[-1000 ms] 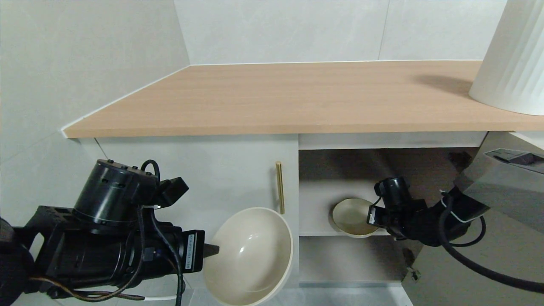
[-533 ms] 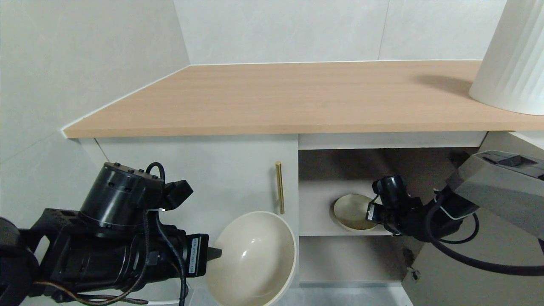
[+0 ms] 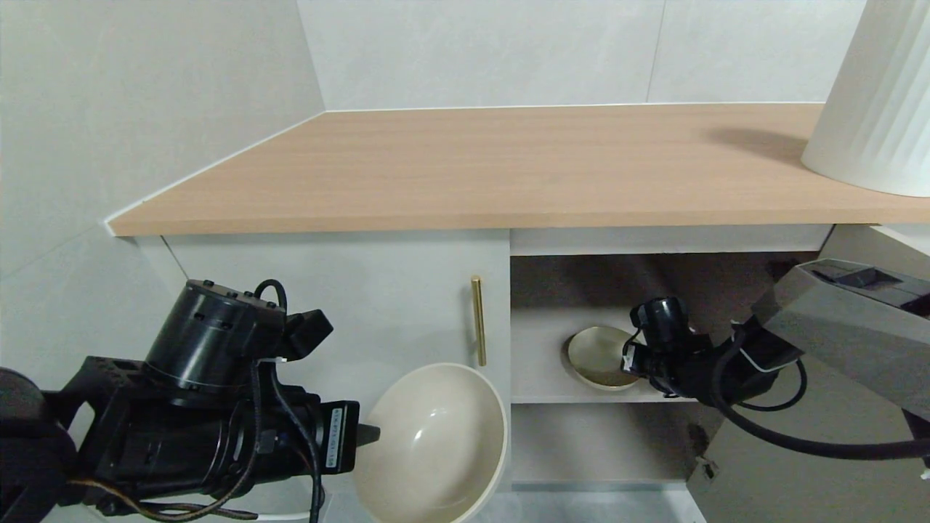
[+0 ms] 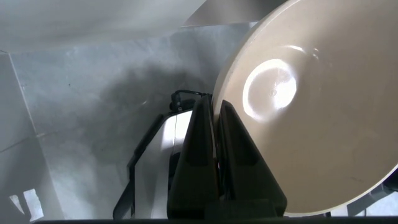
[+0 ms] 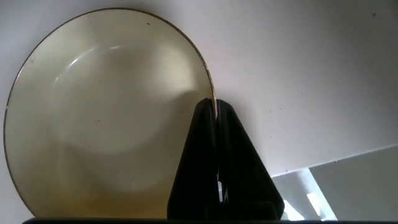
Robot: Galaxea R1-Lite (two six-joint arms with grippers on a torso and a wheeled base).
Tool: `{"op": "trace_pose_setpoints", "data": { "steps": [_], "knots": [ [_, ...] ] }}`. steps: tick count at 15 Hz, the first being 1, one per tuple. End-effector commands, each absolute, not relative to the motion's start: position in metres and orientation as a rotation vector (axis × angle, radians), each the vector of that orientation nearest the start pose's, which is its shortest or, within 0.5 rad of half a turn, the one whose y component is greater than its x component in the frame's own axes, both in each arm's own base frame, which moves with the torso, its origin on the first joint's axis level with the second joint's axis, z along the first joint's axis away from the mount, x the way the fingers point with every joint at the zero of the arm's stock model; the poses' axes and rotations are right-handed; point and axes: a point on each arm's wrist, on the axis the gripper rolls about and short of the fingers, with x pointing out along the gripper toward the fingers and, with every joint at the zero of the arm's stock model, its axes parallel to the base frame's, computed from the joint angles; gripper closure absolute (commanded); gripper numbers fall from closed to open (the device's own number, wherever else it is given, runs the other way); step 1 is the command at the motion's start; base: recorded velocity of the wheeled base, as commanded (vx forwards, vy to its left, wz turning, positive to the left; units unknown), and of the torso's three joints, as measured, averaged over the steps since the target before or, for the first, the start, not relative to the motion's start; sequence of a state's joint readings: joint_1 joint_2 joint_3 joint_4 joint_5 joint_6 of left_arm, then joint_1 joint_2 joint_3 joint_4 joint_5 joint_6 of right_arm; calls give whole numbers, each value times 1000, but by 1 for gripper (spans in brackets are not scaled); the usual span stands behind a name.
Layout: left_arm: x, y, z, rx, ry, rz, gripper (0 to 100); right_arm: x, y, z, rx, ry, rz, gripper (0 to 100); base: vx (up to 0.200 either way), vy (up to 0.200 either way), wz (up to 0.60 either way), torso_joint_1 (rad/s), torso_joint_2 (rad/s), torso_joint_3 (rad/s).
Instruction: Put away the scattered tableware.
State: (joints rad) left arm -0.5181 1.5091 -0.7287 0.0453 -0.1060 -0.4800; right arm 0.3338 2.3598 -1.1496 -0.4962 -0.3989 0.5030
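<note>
Plate (image 3: 597, 357) inside open cabinet (image 3: 581, 280), at shelf level; your right end effector (image 3: 631, 361) clamped on its rim. Bowl (image 3: 434, 444) held tilted before closed door (image 3: 349, 305), just below brass handle (image 3: 477, 319); your left end effector (image 3: 369, 434) pinching bowl's edge. Ribbed white vessel (image 3: 872, 94) on table (image 3: 472, 167), far right.

Soft, even light from above; a glare spot sits on my bowl (image 4: 311, 106), and the cupboard (image 3: 581, 280) lies dim at lower right.

Cream bowl (image 3: 432, 443) tilted on edge; yellowish plate (image 3: 599, 357) (thin dark rim) inside open cabinet (image 3: 545, 345).
</note>
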Motion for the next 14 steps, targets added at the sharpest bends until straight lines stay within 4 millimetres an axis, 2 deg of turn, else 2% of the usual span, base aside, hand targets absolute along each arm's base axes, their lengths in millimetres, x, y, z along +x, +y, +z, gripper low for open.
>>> {"op": "trace_pose_setpoints", "data": {
  "steps": [1,10,11,14],
  "knots": [
    [198,-115,154,-266,941,-376,100,404,131,8,229,624,-227,100,0,0,0,0,0,0],
    [198,-116,153,-264,943,-372,100,408,132,5,228,616,-236,100,0,0,0,0,0,0],
    [198,-116,153,-264,943,-372,100,408,132,5,228,616,-236,0,0,0,0,0,0,0],
    [199,-116,153,-264,943,-372,100,407,132,7,229,613,-235,0,0,0,0,0,0,0]
  ]
}}
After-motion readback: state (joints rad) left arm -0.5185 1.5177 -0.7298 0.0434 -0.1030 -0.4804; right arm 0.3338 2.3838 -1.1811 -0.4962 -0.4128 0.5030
